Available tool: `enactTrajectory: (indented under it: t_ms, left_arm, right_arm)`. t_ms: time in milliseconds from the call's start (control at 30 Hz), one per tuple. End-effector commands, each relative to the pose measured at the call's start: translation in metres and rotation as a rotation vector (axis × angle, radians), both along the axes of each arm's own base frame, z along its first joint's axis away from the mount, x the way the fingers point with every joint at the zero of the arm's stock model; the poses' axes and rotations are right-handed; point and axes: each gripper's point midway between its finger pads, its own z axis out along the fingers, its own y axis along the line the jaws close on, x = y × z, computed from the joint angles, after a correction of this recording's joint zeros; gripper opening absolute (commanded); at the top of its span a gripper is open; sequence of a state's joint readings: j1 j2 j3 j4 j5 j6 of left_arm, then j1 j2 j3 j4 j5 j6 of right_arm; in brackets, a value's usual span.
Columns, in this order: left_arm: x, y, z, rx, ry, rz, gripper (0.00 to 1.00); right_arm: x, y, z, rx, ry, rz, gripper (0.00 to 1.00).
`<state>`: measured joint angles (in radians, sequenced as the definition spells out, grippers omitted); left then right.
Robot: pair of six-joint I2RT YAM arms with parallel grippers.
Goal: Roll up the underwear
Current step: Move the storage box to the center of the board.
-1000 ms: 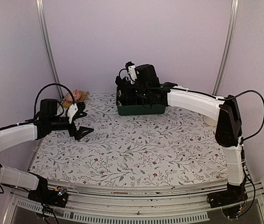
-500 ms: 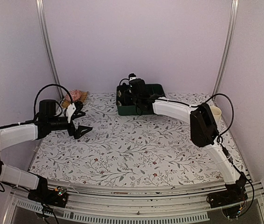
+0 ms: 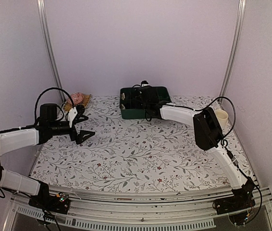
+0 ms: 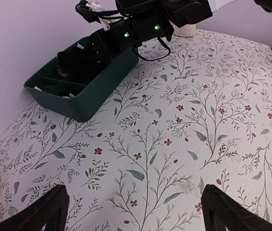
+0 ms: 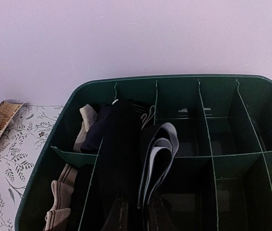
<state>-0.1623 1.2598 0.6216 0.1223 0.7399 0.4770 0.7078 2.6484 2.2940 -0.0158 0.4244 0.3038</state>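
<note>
Right pincer (image 5: 138, 217): low inside green bin (image 5: 184, 94), narrow, pinched on black underwear (image 5: 119, 159) with pale striped band. Underwear upright in second column from bin's left wall, beside divider. Beige socks (image 5: 61, 192) in bin's leftmost compartments. Left pincer (image 4: 135, 195): wide, holding nothing, hovering over flowered desk (image 4: 213, 96), well left of bin and nearer arm bases. Wicker basket (image 3: 76, 100) left of bin; cup (image 3: 221, 115) right of bin.
</note>
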Motion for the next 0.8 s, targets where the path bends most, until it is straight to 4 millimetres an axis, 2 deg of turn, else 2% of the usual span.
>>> enactTrajectory:
  t_ms: [0,267,433,500,533,633,767]
  left_arm:
    - [0.000,0.002,0.002,-0.018,-0.010,-0.004,0.99]
    - [-0.001,0.003,0.002,-0.025,-0.005,-0.010,0.99]
    - [-0.002,0.003,0.004,-0.029,-0.009,-0.012,0.98]
    - [-0.002,0.003,0.005,-0.031,-0.009,-0.012,0.98]
    - [-0.002,0.003,0.005,-0.032,-0.009,-0.014,0.99]
    - [-0.003,0.003,0.007,-0.038,-0.010,-0.018,0.98]
    - [-0.005,0.003,0.009,-0.046,-0.010,-0.024,0.98]
  right_arm:
    - [-0.006,0.017,-0.007,0.048,0.034,0.052,0.01]
    - [-0.027,0.024,-0.026,-0.008,0.119,0.070,0.01]
    - [-0.042,0.018,-0.038,-0.050,0.189,0.052,0.01]
    - [-0.054,0.012,-0.042,-0.059,0.221,0.054,0.01]
    - [-0.059,0.013,-0.037,-0.049,0.222,0.064,0.01]
    - [-0.081,0.003,-0.047,-0.076,0.269,0.066,0.01]
    - [-0.113,-0.005,-0.036,-0.129,0.259,0.059,0.01]
